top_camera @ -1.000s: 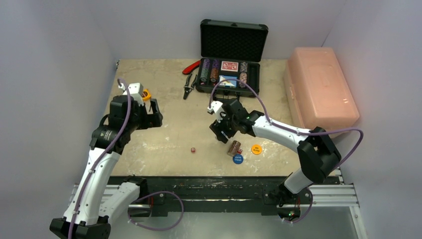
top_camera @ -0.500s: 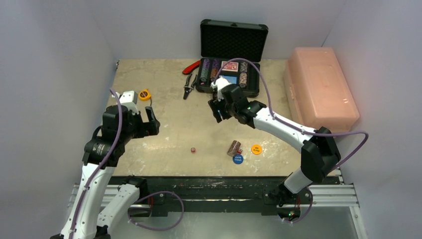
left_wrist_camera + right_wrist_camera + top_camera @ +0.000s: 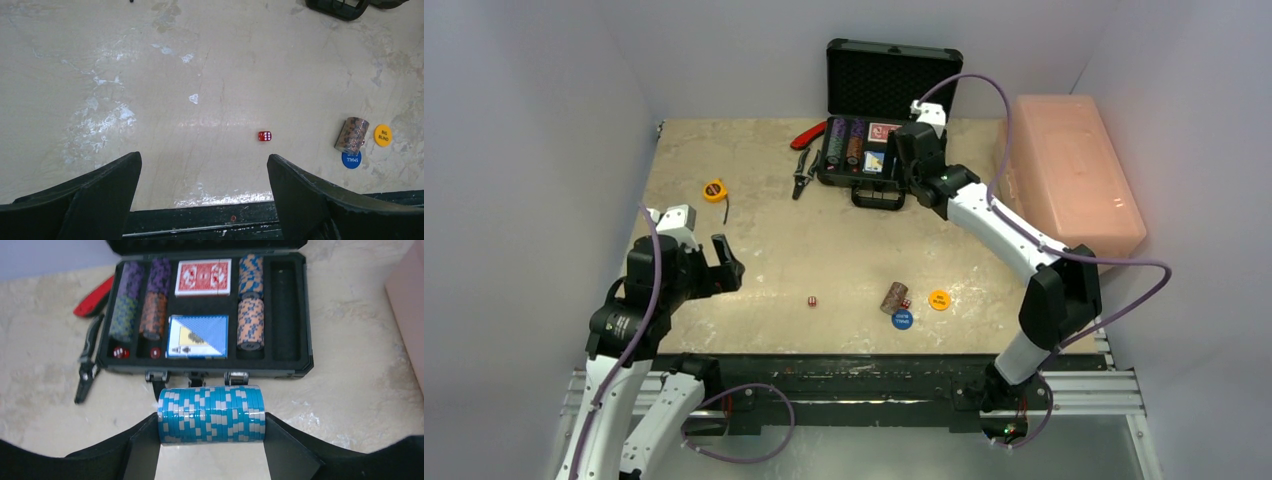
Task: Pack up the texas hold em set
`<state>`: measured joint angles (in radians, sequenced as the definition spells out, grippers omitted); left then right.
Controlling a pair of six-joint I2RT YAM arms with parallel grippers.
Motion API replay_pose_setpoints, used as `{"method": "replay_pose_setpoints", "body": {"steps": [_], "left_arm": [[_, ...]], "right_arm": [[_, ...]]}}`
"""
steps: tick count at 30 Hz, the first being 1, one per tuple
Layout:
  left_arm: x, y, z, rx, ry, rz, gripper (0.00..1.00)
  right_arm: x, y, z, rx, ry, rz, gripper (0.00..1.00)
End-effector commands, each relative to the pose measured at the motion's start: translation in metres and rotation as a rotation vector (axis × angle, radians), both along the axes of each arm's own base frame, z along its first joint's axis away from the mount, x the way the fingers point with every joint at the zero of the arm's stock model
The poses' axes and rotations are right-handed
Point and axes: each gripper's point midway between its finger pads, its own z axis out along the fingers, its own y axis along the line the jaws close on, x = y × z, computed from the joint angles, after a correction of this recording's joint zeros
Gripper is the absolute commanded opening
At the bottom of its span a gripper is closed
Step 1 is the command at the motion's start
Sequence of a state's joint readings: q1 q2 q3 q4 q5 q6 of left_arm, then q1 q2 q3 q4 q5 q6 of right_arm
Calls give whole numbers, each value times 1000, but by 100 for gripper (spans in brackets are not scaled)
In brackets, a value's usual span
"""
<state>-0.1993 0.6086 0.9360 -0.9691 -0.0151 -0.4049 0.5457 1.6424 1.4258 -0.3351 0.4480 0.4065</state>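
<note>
While the right gripper [image 3: 212, 442] clamps the blue-and-white chip stack [image 3: 211, 412] sideways, keep it level and lower it into the empty channel [image 3: 286, 315] ahead-right in the briefcase [image 3: 280, 373]; the left gripper [image 3: 203, 159] hangs released.

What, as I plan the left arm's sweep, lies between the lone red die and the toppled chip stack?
Nothing but bare table separates the red die from the chip stack; the left wrist view shows it.

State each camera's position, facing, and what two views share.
Top external: overhead behind left arm and right arm, both shown, facing the table.
Left wrist: down at the red die; open left end effector frames it.
Right wrist: toward the briefcase; right end effector clamps a blue chip stack.
Shared, top and left: the die.
</note>
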Motion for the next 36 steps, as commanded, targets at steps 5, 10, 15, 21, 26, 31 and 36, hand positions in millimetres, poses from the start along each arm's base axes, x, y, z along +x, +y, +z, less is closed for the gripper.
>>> {"method": "replay_pose_setpoints", "body": {"steps": [5,10,15,21,26,31,36], "left_arm": [[-1,0,2,-27,-45,19,97],[-1,0,1,-26,-49,19,97],[-1,1,2,-24,-55,20,97],[-1,3,4,-20,-69,31,97],[-1,4,4,-18,-70,34,97],[0,4,3,-15,-66,35,97],[0,4,3,-14,-62,34,97]], "right_arm": [[29,-30,76,320,-215,-440,0],[37,-54,58,497,-135,-725,0],[40,-71,24,755,-65,-933,0],[59,-84,-1,1006,-60,-960,0],[75,-93,-7,1029,-35,-1017,0],[93,-94,-10,1113,-57,-1005,0],[111,-95,-12,1133,-79,-1011,0]]}}
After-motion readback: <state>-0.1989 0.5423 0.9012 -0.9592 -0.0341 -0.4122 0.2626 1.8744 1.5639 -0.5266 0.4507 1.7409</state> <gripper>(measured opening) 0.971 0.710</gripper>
